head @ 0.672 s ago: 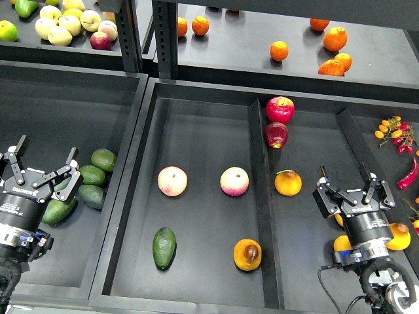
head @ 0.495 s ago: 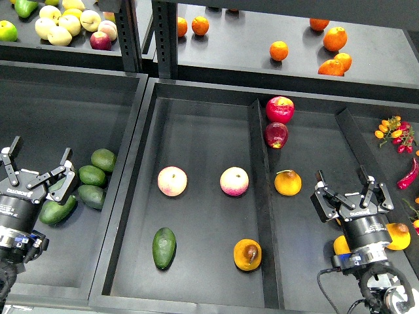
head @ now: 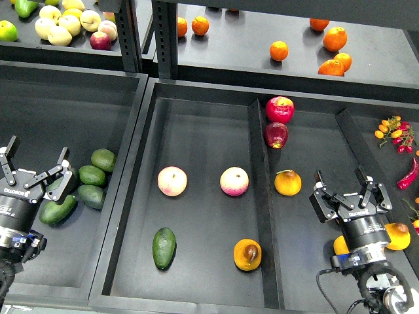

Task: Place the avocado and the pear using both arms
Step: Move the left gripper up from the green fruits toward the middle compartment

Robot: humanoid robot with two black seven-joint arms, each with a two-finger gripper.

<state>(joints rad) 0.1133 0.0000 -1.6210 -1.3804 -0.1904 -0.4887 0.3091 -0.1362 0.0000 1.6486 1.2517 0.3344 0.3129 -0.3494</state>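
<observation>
The dark green avocado (head: 164,248) lies in the middle tray (head: 196,131) near its front left. The yellow-orange pear (head: 247,254) with a brown spot lies in the same tray at the front right. My left gripper (head: 34,169) is open and empty over the left bin, beside several loose avocados (head: 91,175). My right gripper (head: 348,188) is open and empty over the right bin, above some yellow-orange fruit (head: 397,236).
Two pale pink-yellow round fruits (head: 172,181) (head: 234,181) lie mid-tray. Two red apples (head: 279,109) and another yellow-orange fruit (head: 288,182) lie in the right bin. Oranges (head: 335,38) and pale apples (head: 60,26) sit on the back shelf. Small tomatoes and a chilli (head: 395,131) lie far right.
</observation>
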